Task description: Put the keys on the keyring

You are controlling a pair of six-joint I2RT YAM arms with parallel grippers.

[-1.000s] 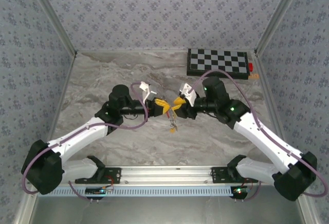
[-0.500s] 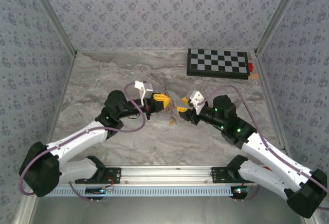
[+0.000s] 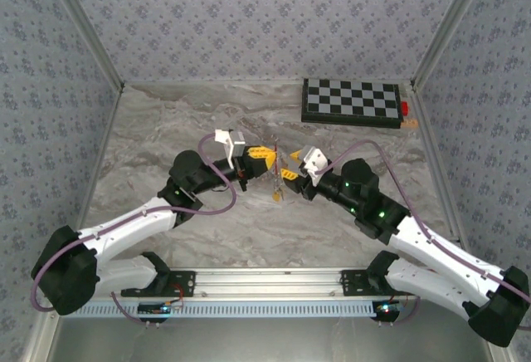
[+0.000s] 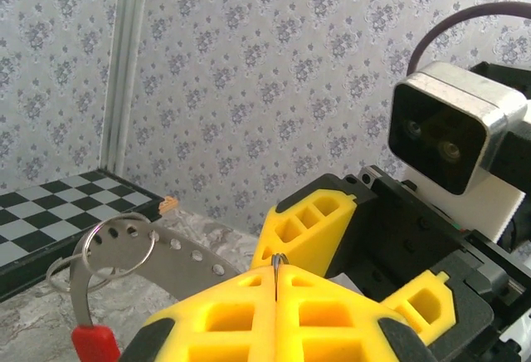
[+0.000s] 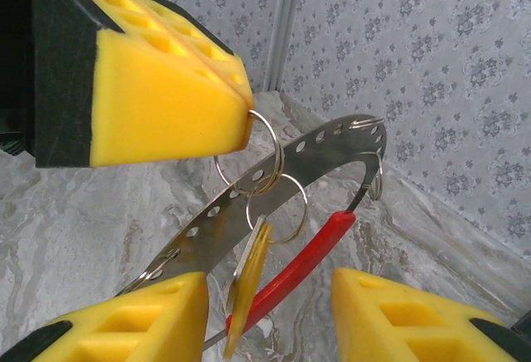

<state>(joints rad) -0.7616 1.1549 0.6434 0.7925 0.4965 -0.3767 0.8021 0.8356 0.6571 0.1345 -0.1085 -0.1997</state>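
Observation:
My left gripper (image 3: 265, 158) is shut on a thin wire loop (image 4: 275, 261) of the keyring, holding it above the table. The keyring (image 5: 274, 169) is a grey metal band with holes and a red part (image 5: 309, 261), and it hangs from that loop between the two grippers (image 3: 277, 184). A yellow key (image 5: 249, 283) dangles edge-on from a small ring on the band. My right gripper (image 5: 267, 297) is open, with one yellow finger (image 5: 133, 320) on each side of the key and not touching it. Whether a second key hangs behind the yellow one I cannot tell.
A chessboard (image 3: 352, 100) lies at the back right of the marble table (image 3: 166, 129), with a small red and orange piece (image 3: 406, 113) at its right end. Patterned walls close in the left, back and right sides.
The two grippers were close together a second ago. The right gripper has let go and opened; the left gripper has lifted the keyring slightly toward the back.

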